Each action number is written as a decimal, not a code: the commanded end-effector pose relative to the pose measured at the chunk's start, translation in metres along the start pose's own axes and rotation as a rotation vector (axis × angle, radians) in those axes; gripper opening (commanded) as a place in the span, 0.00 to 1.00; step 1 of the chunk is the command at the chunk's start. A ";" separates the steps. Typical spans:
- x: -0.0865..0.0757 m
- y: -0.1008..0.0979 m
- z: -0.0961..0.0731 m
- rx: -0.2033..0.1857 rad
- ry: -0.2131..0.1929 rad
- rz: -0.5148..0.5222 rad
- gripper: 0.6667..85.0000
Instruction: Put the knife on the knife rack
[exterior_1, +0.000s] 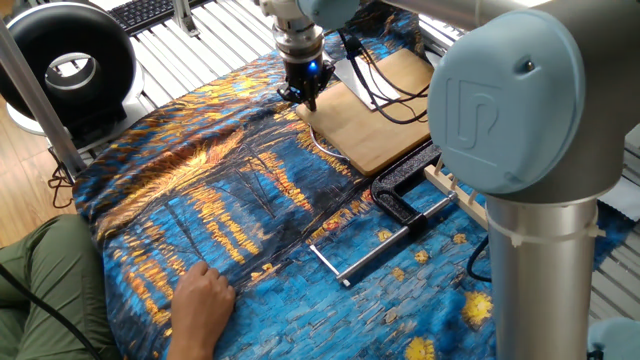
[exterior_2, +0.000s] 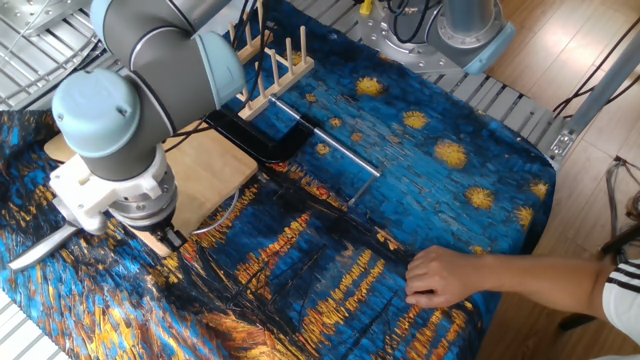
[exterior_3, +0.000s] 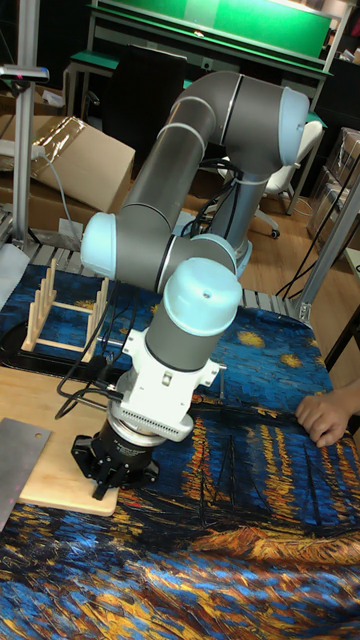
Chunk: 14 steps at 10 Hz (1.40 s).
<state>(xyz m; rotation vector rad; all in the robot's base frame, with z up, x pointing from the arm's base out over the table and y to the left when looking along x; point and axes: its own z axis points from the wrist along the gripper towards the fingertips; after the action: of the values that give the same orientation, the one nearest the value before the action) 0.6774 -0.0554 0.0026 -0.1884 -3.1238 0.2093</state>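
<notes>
The knife (exterior_3: 20, 462) lies flat with its broad grey blade at the left end of the bamboo cutting board (exterior_3: 45, 412). In the other fixed view the handle of the knife (exterior_2: 40, 247) sticks out to the left from behind the arm. My gripper (exterior_1: 303, 97) points down at the board's near corner, close to the cloth and apart from the knife. Its fingers show below the wrist, closed with almost no gap. The knife rack (exterior_2: 272, 62) stands empty beyond the board, and the knife rack (exterior_3: 65, 312) shows its upright pegs.
A black clamp (exterior_1: 400, 205) with a long silver rod lies between board and rack. A person's hand (exterior_2: 450, 275) rests on the blue and gold cloth at the table's right side. A black ring lamp (exterior_1: 70, 65) stands off the table. Cables cross the board.
</notes>
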 end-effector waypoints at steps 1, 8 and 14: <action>-0.005 0.009 -0.001 -0.041 -0.018 -0.021 0.19; 0.001 0.027 -0.002 -0.110 -0.004 -0.135 0.61; -0.007 0.024 -0.002 -0.098 -0.032 -0.131 0.68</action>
<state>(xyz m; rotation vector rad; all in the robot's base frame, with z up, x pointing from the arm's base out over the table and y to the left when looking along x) 0.6847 -0.0302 0.0002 0.0120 -3.1559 0.0566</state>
